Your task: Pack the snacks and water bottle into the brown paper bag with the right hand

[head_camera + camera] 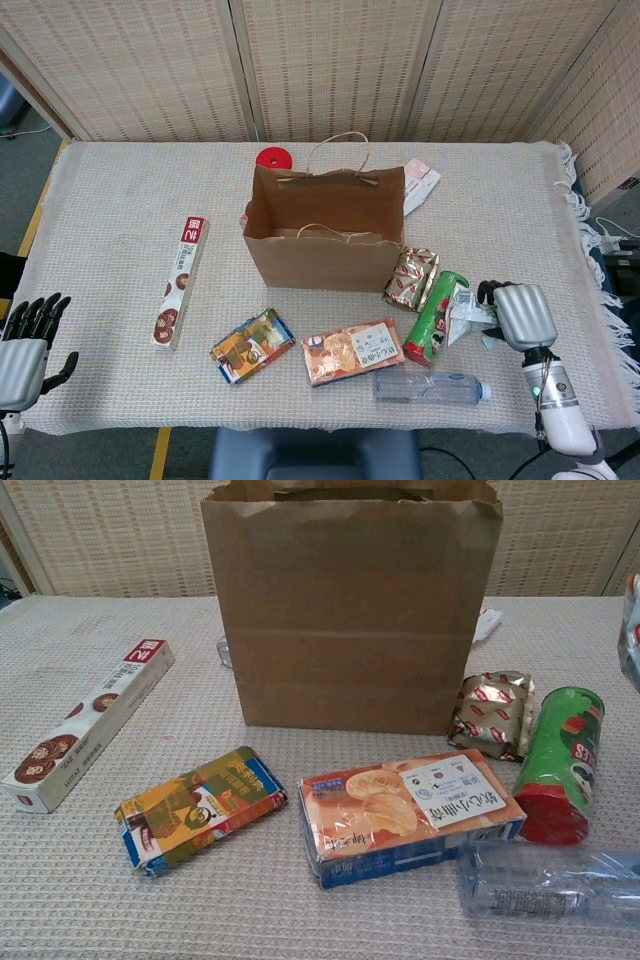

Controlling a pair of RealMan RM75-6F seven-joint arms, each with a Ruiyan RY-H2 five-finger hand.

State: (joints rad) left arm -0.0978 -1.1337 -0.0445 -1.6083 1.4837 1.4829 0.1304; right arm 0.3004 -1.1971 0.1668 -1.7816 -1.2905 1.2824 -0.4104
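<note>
The brown paper bag [325, 228] [350, 610] stands open and upright at mid-table. My right hand [520, 315] is raised to the right of the green chip can [436, 316] [561, 765] and grips a silvery crinkled snack packet [466, 309] [630, 630] off the table. The clear water bottle [430, 386] [550, 885] lies near the front edge. An orange biscuit box [352, 351] [408, 812], a gold-red foil packet [411, 278] [493, 716], a colourful pack [252, 345] [200, 806] and a long cookie box [181, 281] [85, 723] lie around the bag. My left hand [26, 347] hangs open off the table's left corner.
A red round lid [271, 158] and a white-pink packet [420, 185] lie behind the bag. The table [120, 200] has a woven beige cloth with fringe on its right edge [590, 260]. Woven screens stand behind.
</note>
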